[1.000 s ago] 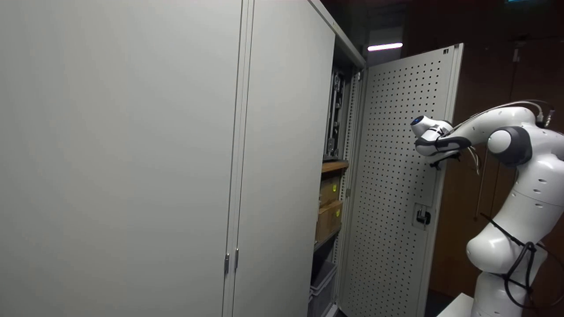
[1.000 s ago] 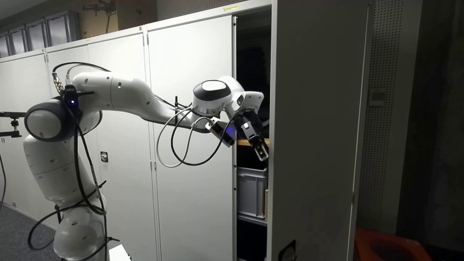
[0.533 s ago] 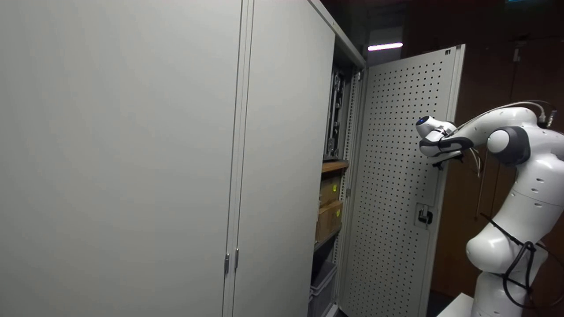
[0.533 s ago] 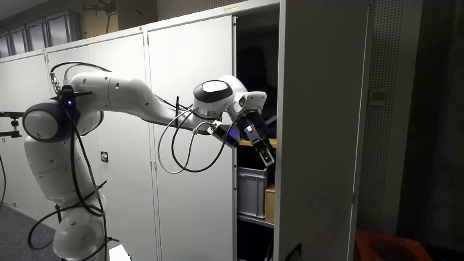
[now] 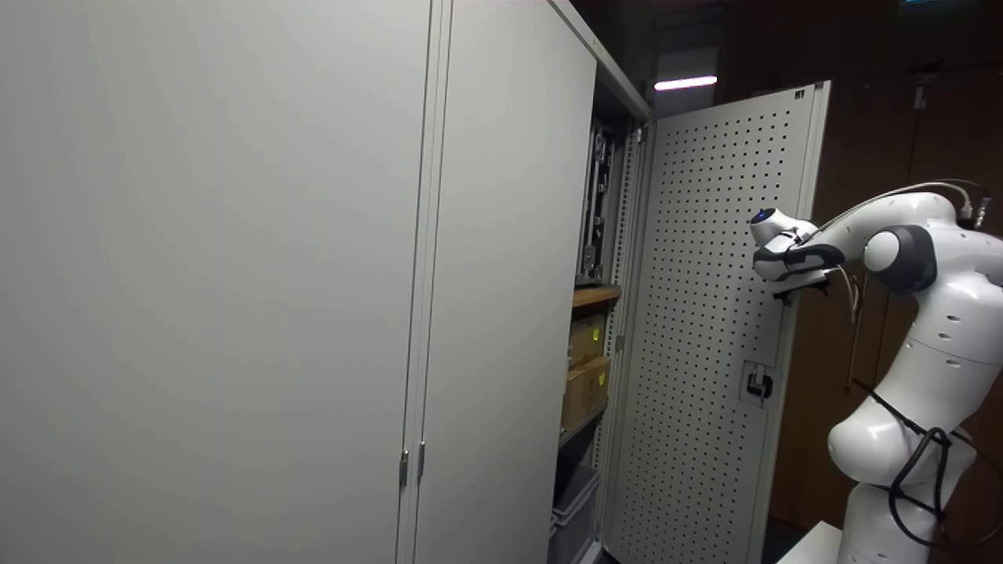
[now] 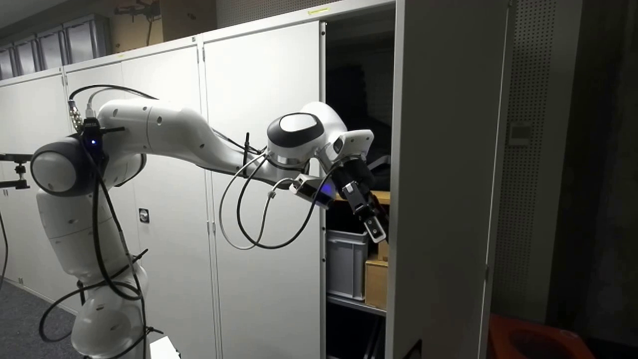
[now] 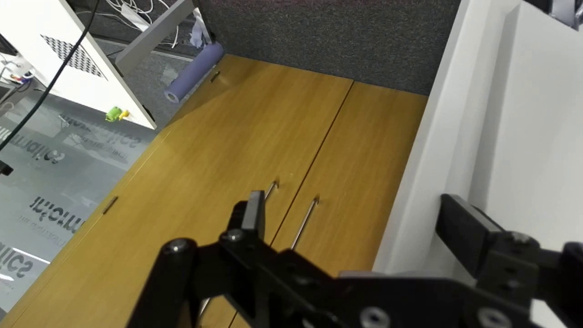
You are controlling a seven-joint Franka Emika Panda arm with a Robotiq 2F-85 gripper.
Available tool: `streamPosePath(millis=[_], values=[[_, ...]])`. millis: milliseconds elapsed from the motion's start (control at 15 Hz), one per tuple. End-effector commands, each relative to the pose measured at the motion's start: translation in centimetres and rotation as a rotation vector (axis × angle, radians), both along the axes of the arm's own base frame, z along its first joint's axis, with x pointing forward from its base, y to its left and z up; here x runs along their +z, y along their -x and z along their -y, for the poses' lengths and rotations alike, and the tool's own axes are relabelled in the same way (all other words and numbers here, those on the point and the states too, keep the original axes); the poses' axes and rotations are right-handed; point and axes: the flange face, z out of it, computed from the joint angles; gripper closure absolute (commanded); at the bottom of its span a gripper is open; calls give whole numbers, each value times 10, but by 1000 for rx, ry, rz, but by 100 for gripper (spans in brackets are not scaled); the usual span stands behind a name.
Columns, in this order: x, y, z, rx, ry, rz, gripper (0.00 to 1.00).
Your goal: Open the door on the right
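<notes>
Wrist view, and my gripper (image 7: 353, 196) is spread wide and released, its dark fingers (image 7: 253, 216) well apart low in the frame! Between them, in this view, runs the pale free edge of the door (image 7: 533, 127), nearer the finger at the frame's right, which overlaps it; touching or just beside, I cannot tell. Over to both exterior views: there the door stands swung out from the cabinet (image 6: 279, 21), with me right by its free edge, higher than the dark latch (image 5: 758, 384). In an exterior view I get most of the inner face, dotted with small holes, my white arm (image 5: 948, 321) reaching across to its outer strip. Through the gap now: a wooden shelf (image 6: 382, 197), and below it a grey bin (image 6: 345, 267) with a cardboard box (image 6: 376, 283) just beside! Next along, a plain grey door (image 6: 264, 159) sits flush. Farther off, past my fingers in the wrist view, wood-fronted doors (image 7: 237, 136) with slim metal handles (image 7: 305, 223), and at their corner a purple roll (image 7: 195, 73). Low in an exterior view, an orange-red object (image 6: 513, 330), partly hidden; what it is, I can't make out.
</notes>
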Motion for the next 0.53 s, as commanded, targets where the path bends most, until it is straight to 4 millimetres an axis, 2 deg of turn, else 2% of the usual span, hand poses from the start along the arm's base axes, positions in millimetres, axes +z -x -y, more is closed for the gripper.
streamPosePath(millis=[0, 467], values=[[-8, 30, 32, -70, -35, 1, 0], [-16, 50, 56, -102, -66, 91, 0]])
